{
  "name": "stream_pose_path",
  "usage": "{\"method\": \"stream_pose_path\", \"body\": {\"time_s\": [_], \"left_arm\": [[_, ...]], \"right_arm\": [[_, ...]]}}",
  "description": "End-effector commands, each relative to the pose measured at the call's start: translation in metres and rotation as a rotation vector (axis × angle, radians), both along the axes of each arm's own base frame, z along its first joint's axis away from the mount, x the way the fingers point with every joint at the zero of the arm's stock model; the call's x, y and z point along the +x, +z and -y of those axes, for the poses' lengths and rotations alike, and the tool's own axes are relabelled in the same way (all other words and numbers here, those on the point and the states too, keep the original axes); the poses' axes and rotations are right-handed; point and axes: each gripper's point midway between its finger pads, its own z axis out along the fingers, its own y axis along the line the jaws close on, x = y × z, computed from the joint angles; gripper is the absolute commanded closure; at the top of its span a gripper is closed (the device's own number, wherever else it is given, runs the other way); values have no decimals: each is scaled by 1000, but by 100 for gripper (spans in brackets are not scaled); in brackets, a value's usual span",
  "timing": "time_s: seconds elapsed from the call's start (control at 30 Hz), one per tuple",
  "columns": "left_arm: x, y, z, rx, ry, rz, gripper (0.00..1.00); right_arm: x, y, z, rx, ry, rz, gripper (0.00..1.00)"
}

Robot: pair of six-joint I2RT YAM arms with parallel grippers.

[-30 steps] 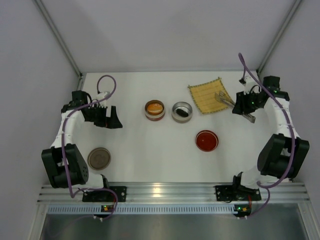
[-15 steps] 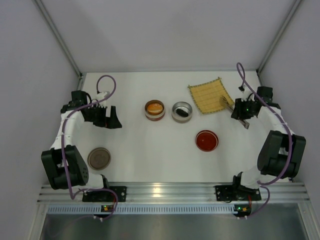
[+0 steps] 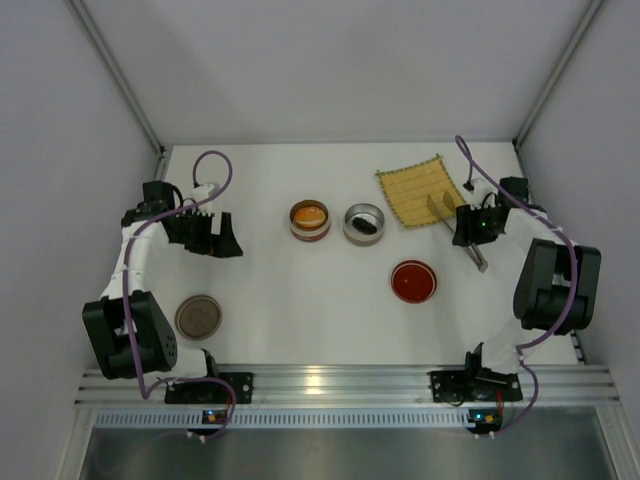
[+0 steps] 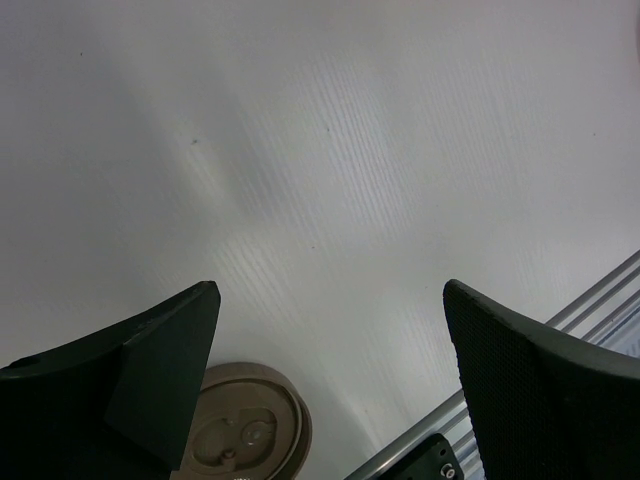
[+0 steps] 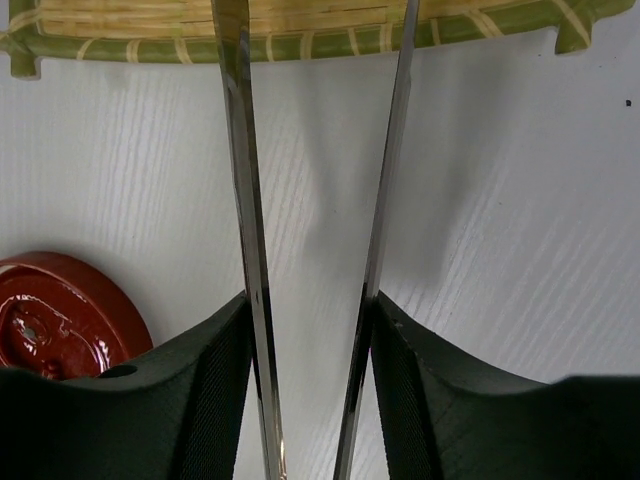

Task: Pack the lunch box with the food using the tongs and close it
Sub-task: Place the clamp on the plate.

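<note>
The lunch box stands in two round tins at the table's middle. The orange-rimmed tin (image 3: 309, 229) holds the orange bun (image 3: 310, 214), and the steel tin (image 3: 364, 211) holds the dark oblong piece of food (image 3: 364, 227). My right gripper (image 3: 462, 228) (image 5: 310, 320) is partly open around the tongs (image 5: 245, 200), one pad outside each thin metal arm. The tongs' tips reach over the near edge of the yellow woven mat (image 5: 300, 25), and their joined end (image 3: 479, 254) trails behind the gripper. My left gripper (image 3: 228, 240) (image 4: 330, 330) is open and holds nothing, at the left above bare table.
A red round lid (image 3: 414, 281) (image 5: 55, 315) lies on the table in front of the steel tin. A tan round lid (image 3: 198, 316) (image 4: 245, 435) lies near the left arm's base. The mat (image 3: 420, 190) sits at the back right. An aluminium rail runs along the near edge.
My right gripper has lowered the tongs toward the table and turned them a little. The left arm has not moved.
</note>
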Motion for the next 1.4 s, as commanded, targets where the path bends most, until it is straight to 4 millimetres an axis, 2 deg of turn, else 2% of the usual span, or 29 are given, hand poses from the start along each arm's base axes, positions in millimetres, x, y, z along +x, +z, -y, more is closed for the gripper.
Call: {"method": "stream_pose_path", "body": {"time_s": [0.0, 0.13, 0.5, 0.57, 0.63, 0.73, 0.8, 0.9, 0.97, 1.07, 1.13, 1.23, 1.27, 1.3, 1.37], "left_arm": [[2, 14, -3, 24, -15, 72, 2], [1, 13, -6, 47, -20, 76, 2], [-5, 15, -7, 73, -38, 92, 2], [-5, 16, -7, 75, -40, 98, 2], [-8, 15, -7, 77, -46, 96, 2], [-9, 15, -8, 84, -50, 99, 2], [-10, 16, -8, 84, -55, 103, 2], [-13, 17, -5, 78, -72, 105, 2], [-15, 19, -5, 81, -81, 111, 2], [-17, 20, -6, 91, -86, 109, 2], [-18, 22, -6, 100, -93, 118, 2], [-21, 20, -6, 101, -99, 118, 2], [-22, 19, -6, 99, -99, 116, 2], [-22, 19, -5, 98, -102, 116, 2], [-22, 19, -4, 90, -104, 109, 2]], "right_arm": [[4, 5, -1, -23, 41, 20, 53], [-7, -3, -1, -34, 57, -19, 43], [-9, 1, -1, -43, 91, -31, 35], [-11, 0, -1, -44, 110, -43, 26], [-13, 0, -3, -37, 125, -53, 12], [-14, 2, -3, -37, 134, -53, 1], [-14, 9, -4, -39, 146, -50, 1], [-14, 31, -5, -51, 192, -15, 0], [-9, 60, -5, -70, 217, 50, 1], [-19, 96, -14, -67, 289, 106, 2], [-34, 112, -27, -67, 368, 129, 9], [-62, 116, -47, -106, 517, 155, 28], [-76, 108, -52, -107, 565, 136, 38], [-85, 110, -58, -127, 653, 175, 42], [-110, 98, -70, -118, 754, 149, 51]]}}
